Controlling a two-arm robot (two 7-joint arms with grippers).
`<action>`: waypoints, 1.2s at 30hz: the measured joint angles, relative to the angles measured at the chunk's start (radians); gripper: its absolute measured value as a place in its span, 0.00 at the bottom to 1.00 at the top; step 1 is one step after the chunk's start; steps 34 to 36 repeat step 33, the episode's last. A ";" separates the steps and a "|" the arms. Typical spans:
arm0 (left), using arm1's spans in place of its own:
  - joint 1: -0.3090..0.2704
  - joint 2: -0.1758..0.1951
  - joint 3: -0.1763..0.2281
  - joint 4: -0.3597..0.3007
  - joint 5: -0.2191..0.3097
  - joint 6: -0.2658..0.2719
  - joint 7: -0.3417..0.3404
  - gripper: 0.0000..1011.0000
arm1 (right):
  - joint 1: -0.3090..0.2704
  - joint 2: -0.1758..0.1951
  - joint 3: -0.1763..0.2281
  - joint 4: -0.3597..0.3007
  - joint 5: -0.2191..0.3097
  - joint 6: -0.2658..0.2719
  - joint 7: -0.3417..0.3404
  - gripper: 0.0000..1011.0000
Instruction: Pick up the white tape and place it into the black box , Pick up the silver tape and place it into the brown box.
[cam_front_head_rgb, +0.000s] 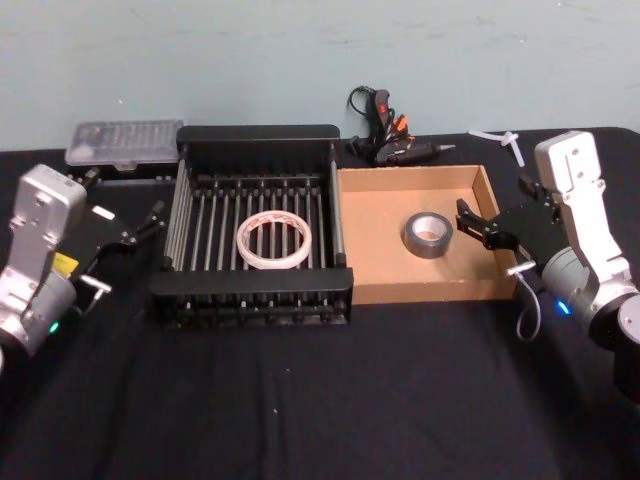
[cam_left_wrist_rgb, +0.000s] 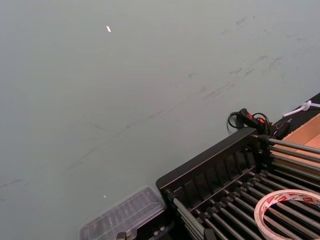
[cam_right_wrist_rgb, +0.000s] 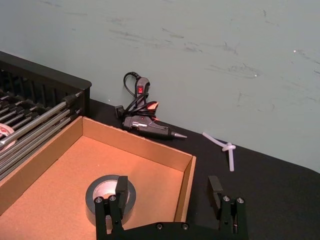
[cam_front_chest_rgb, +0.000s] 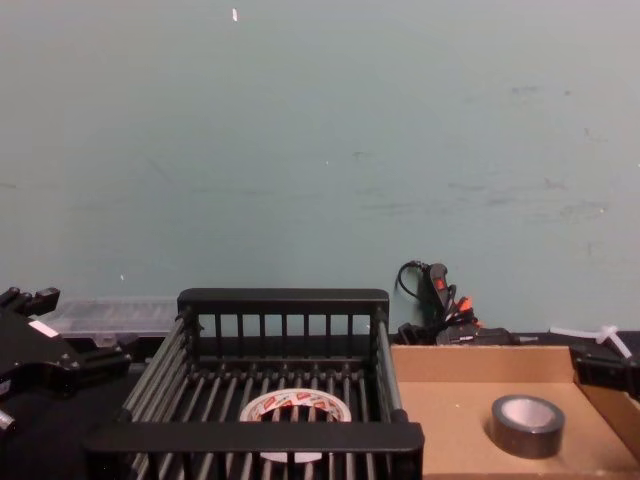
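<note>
Head view: both arms flank the boxes on the black counter (cam_front_head_rgb: 300, 400). Left claw (cam_front_head_rgb: 150, 222) sits just beside the black box (cam_front_head_rgb: 250, 300), its fingers released and empty; right claw (cam_front_head_rgb: 478, 225) straddles the right wall of the brown box (cam_front_head_rgb: 380, 210), likewise released. White tape (cam_front_head_rgb: 274, 241) lies flat on the crate's bars, hole upward, a wide thin ring. Silver tape (cam_front_head_rgb: 428, 234) lies flat on the cardboard floor, hole upward, near the right claw but apart from it. A glue gun (cam_front_head_rgb: 392, 135) and a clear case (cam_front_head_rgb: 125, 146) lie behind the boxes.

Left wrist view: black box (cam_left_wrist_rgb: 210, 170) with part of the white tape (cam_left_wrist_rgb: 287, 210), cut off at the frame edge; red marks show on its rim. Clear case (cam_left_wrist_rgb: 125, 215) appears blurred.

Right wrist view: right claw (cam_right_wrist_rgb: 167, 187), fingers spread, one finger above the silver tape (cam_right_wrist_rgb: 111, 197), the other outside the brown box (cam_right_wrist_rgb: 135, 145). Roll has a dark outer side and pale core.

Chest view: near rim of the black box (cam_front_chest_rgb: 255, 436) hides the front of the white tape (cam_front_chest_rgb: 296, 405). Silver tape (cam_front_chest_rgb: 527, 424) rests in the brown box (cam_front_chest_rgb: 450, 365).
</note>
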 joint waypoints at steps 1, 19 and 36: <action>0.000 0.000 0.000 0.000 0.000 0.000 0.000 0.99 | 0.000 0.000 0.000 0.000 0.000 0.000 0.000 0.99; 0.000 0.000 0.000 0.000 0.000 0.000 0.000 0.99 | 0.000 0.000 0.000 0.000 0.000 0.000 0.000 0.99; 0.000 0.000 0.000 0.000 0.000 0.000 0.000 0.99 | 0.000 0.000 0.000 0.000 0.000 0.000 0.000 0.99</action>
